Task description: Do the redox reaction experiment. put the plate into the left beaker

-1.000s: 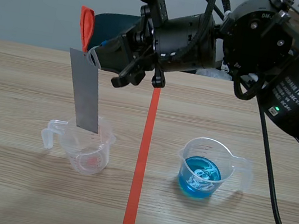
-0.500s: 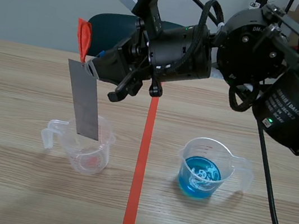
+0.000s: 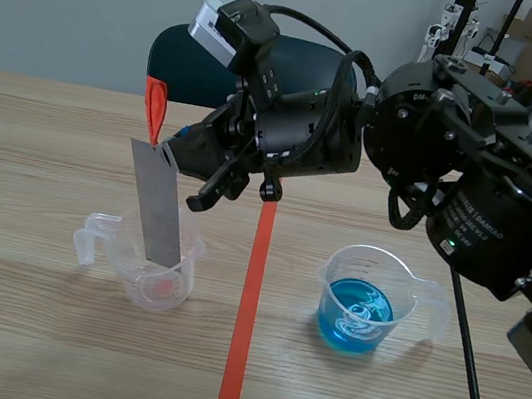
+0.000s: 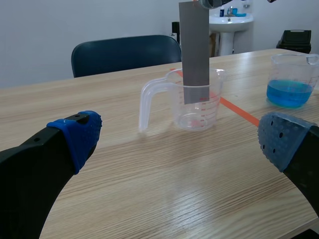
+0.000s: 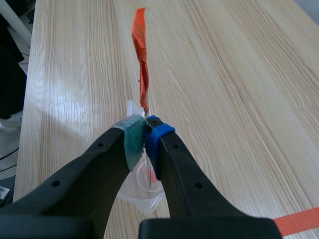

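Observation:
A grey metal plate [image 3: 156,203] with an orange-red tag [image 3: 153,107] at its top hangs from my right gripper [image 3: 175,149], which is shut on its upper end. The plate's lower end dips inside the clear left beaker [image 3: 156,268]. In the left wrist view the plate [image 4: 195,50] stands in that beaker [image 4: 192,99], well ahead of my open left gripper [image 4: 179,139]. The right wrist view shows the fingers [image 5: 133,142] pinched on the plate's top edge, the tag [image 5: 141,59] beyond them and the beaker [image 5: 144,189] partly hidden below.
A second clear beaker [image 3: 369,299] holding blue liquid stands right of the orange-red tape line [image 3: 249,298]; the left wrist view also shows this blue beaker [image 4: 295,79]. A dark chair [image 4: 124,55] sits behind the table's far edge.
My right gripper has come down and slightly right with the plate, so the plate's lower end now sits deeper in the left beaker. The left gripper's earlier state was the same as now, open and in the same place.

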